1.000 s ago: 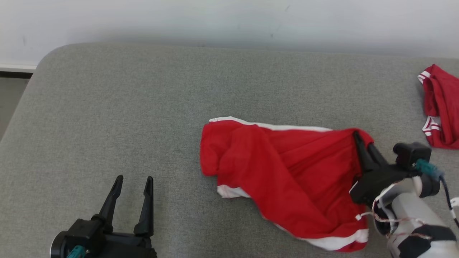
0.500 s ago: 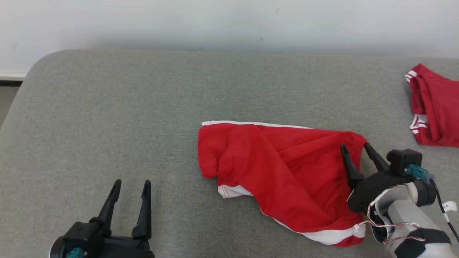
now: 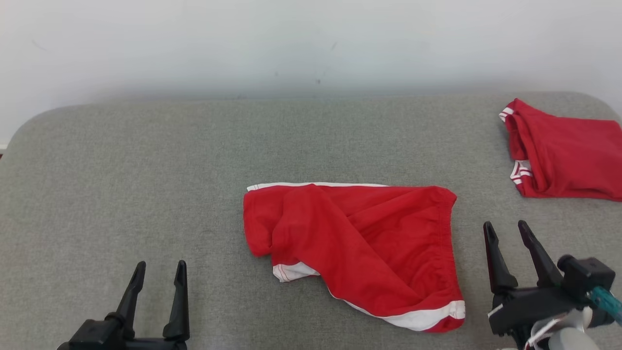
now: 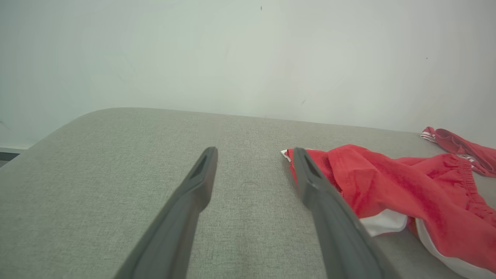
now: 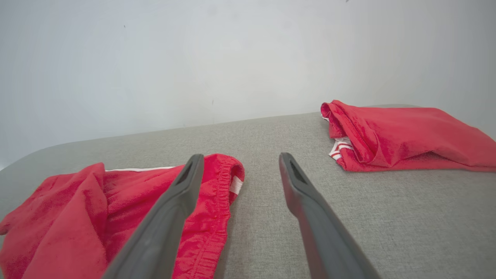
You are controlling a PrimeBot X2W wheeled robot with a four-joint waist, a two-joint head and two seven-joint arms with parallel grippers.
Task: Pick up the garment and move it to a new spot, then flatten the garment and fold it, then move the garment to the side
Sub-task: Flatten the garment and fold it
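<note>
Red shorts with white trim lie rumpled in the middle of the grey surface, waistband to the right; they also show in the left wrist view and the right wrist view. My right gripper stands open just right of the waistband, apart from the cloth, nothing between its fingers. At the lower left my left gripper is open and empty, well left of the shorts.
A second red garment with white stripes lies folded at the far right near the back edge, also in the right wrist view. The grey padded surface ends at a white wall behind.
My right gripper has let go of the shorts' waistband and drawn back to the right. The shorts still lie rumpled. The head camera has shifted, so the whole picture moved.
</note>
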